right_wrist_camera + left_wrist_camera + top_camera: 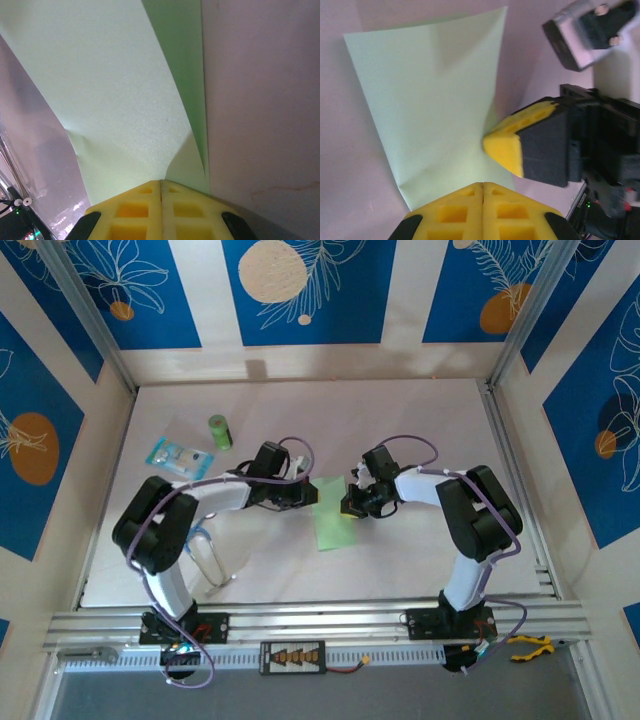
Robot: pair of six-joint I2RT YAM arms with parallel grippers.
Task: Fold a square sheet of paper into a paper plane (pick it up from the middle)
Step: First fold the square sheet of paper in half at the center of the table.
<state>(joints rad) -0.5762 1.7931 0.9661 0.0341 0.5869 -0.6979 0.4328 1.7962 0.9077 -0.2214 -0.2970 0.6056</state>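
At mid-table, between the two arms, the square sheet of paper (336,520) sits partly lifted off the table (430,430), pinched from the right side only. Left gripper (483,192): yellow pads pressed together, seam closed, one edge of the sheet running in under them, so we read it as shut above the paper, not holding it. Right gripper (161,190): pads closed with the sheet fanning out of the seam, clamped on the opposite edge.

Step in hand, our read: making or setting an early fold, no dart shape yet. To do it well:
- Keep the right grip steady so the sheet doesn't tear or slip out.
- Bring edge onto edge squarely before pressing.
- Lay the paper flat, then run a pad along the fold line to set it.
- It's thin stock, so use a light pull and no twist.

Look of the sheet: pale green, plain, no print. From above it reads longer than wide, so it's likely doubled over or bowed; we can't tell which. The left wrist view shows a soft crease running in from one edge and a bowed surface. The right wrist view shows a darker flap beside the lighter face, tenting up from the pinch.
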